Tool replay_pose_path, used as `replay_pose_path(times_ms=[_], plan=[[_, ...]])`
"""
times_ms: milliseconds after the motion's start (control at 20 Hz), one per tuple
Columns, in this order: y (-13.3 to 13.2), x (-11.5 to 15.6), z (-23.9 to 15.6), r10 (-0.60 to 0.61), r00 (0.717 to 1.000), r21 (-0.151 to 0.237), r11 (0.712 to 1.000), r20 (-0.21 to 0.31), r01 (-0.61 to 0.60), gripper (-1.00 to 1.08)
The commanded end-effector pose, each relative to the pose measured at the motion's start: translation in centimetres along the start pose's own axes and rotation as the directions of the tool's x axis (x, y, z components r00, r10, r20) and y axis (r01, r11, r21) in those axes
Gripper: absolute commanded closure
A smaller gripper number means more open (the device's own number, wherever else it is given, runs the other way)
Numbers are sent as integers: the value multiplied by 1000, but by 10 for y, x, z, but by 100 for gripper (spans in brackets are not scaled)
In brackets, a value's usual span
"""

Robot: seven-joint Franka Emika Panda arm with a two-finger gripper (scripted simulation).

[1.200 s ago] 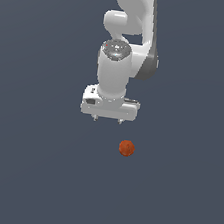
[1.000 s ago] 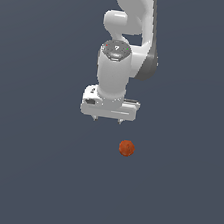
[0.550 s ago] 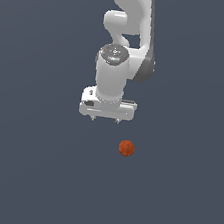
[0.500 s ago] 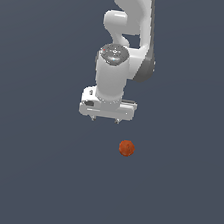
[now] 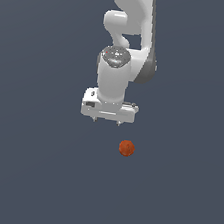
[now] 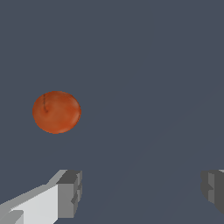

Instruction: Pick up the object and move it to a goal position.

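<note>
The object is a small orange-red sphere [image 5: 126, 148] with a mottled surface, lying on the dark grey floor. It also shows in the wrist view [image 6: 57, 112]. My white gripper [image 5: 106, 122] hangs above the floor, apart from the sphere, which lies a little lower in the exterior view and toward its right. The gripper is open and empty: in the wrist view its two fingertips [image 6: 70, 194] stand far apart with only floor between them [image 6: 142, 192]. The sphere lies outside the gap between the fingers.
A plain dark grey floor [image 5: 29, 173] fills both views. The white arm [image 5: 128, 30] rises to the top of the exterior view.
The gripper and arm have barely moved. The sphere has not moved. The gripper stays open.
</note>
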State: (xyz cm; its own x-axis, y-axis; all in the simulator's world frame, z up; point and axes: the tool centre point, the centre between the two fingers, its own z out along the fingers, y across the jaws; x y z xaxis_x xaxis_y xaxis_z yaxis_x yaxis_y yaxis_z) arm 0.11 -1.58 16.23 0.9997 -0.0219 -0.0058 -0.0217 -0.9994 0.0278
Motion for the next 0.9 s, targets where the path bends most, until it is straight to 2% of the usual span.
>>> replay_pose_path(times_ms=[0, 400, 850], plan=[[-3, 2, 2, 31, 1000, 2, 1000, 0, -31, -92], [-19, 11, 11, 182, 983, 8, 983, 1, -182, -92], [-43, 22, 24, 388, 922, 15, 922, 5, -388, -92]])
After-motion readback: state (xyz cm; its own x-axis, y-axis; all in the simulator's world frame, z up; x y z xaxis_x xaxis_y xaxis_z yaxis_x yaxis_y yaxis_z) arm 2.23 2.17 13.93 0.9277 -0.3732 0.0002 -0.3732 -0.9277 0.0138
